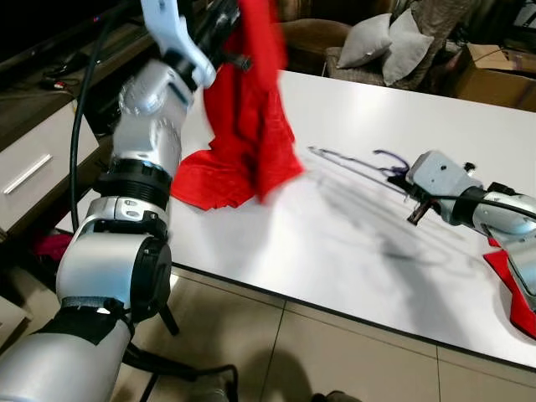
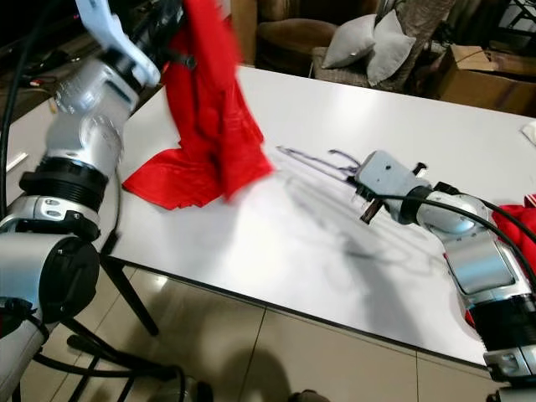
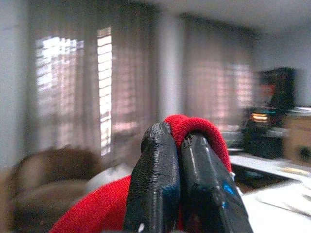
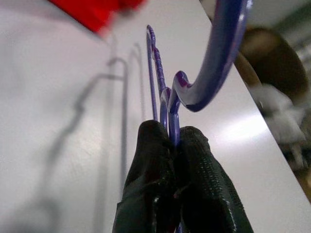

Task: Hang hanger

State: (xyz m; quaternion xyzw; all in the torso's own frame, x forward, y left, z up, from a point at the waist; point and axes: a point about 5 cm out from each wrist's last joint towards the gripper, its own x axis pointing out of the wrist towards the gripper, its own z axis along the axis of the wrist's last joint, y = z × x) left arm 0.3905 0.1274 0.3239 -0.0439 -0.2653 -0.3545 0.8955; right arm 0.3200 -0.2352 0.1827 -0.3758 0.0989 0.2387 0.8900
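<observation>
A red garment (image 1: 251, 126) hangs from my raised left gripper (image 3: 177, 141), which is shut on a fold of it; its lower part still rests bunched on the white table (image 1: 335, 243). A thin purple wire hanger (image 1: 368, 167) lies just above the table at centre right. My right gripper (image 4: 172, 141) is shut on the hanger's neck (image 4: 172, 104) just below the hook (image 4: 218, 53). In the head views my right wrist (image 2: 385, 180) covers the fingers.
More red cloth (image 1: 515, 285) lies at the table's right edge under my right arm. Grey cushions (image 1: 385, 42) on a brown sofa and a cardboard box (image 1: 494, 71) stand behind the table. A low cabinet (image 1: 33, 159) stands at left, with tiled floor (image 1: 318, 352) in front.
</observation>
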